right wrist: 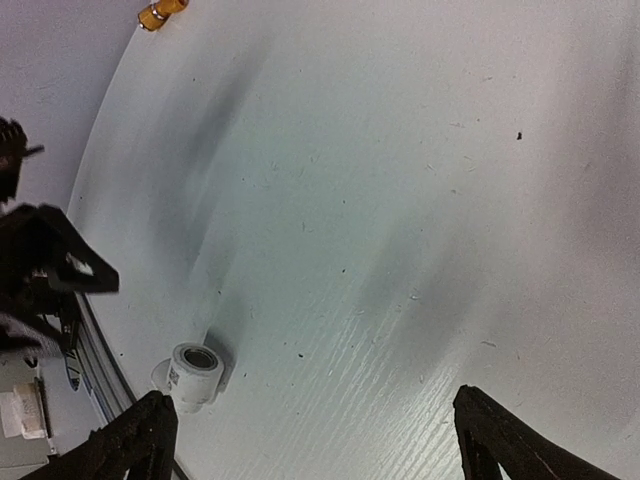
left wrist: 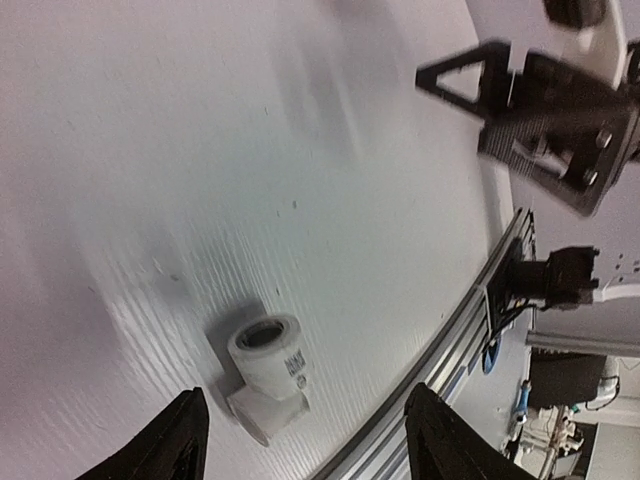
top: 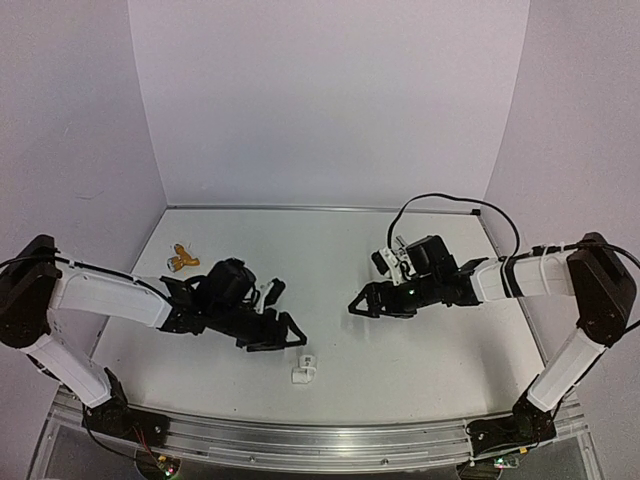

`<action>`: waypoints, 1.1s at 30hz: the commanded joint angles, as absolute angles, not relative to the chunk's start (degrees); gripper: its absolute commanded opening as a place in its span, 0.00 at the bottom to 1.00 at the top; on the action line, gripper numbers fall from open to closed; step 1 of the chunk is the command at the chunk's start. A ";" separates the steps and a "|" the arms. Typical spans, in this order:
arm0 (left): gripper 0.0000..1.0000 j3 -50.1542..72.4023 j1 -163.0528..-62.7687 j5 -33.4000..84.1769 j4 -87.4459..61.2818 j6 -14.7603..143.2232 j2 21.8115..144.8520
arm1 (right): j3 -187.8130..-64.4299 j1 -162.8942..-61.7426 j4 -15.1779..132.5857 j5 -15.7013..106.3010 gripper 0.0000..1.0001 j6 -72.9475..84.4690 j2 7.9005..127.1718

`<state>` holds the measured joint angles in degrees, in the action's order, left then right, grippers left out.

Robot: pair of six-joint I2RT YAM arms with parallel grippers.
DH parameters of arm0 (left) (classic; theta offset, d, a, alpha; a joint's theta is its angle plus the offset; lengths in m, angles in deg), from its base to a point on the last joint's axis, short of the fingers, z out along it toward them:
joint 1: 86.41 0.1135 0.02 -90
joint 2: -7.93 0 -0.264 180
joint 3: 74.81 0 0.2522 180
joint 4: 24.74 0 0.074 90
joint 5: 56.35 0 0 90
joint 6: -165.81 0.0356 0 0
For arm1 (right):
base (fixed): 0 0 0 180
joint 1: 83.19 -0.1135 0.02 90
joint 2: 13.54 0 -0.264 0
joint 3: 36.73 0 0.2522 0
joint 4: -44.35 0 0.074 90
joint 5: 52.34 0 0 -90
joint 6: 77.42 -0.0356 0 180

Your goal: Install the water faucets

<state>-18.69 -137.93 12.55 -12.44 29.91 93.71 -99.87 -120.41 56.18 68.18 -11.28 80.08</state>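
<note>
Overhead we see the brass faucet [top: 182,260] lying on the table [top: 330,240] at the far left, near the back wall and well apart from both arms. The left wrist view misses it. The right wrist view catches only its orange-gold end at the top edge [right wrist: 160,12].

The left gripper [top: 285,315] sits low over the table just beyond the white pipe fitting [top: 304,370], which lies near the front rail [top: 320,440]. From above we can't judge the gap. The left wrist view shows it: left gripper [left wrist: 305,398] fingers spread, with the fitting [left wrist: 265,370] on the table between them. It is closer to the left-hand finger [left wrist: 165,440], touches neither finger, and is not pinched. Its open round mouth faces up.

The right gripper [top: 362,300] hovers right of centre, pointing toward the left arm. Its own camera shows the jaws spread wide with bare table between the fingers and nothing held [right wrist: 315,400]. That view also has the fitting [right wrist: 192,372] at lower left, beside one finger [right wrist: 125,445] and outside the gap, plus the left gripper [right wrist: 40,265] blurred at the left edge. The left wrist view shows the right gripper [left wrist: 540,100] at upper right, blurred.
</note>
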 commanded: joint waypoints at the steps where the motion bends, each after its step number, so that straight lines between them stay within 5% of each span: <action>1: 0.73 -16.78 -147.05 19.23 -9.03 25.53 96.79 | -101.00 -120.12 53.27 68.11 0.97 -11.25 78.94; 22: 0.73 0.19 -154.16 36.00 9.17 29.60 111.78 | -98.07 -120.81 53.10 67.56 0.97 -13.01 75.14; 33: 0.35 3.85 -153.74 37.28 10.14 30.48 113.17 | -97.89 -121.73 53.10 66.39 0.97 -12.42 75.36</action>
<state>0.90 -153.98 35.35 9.28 29.90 113.24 -98.17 -121.07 54.69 67.86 -12.96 77.06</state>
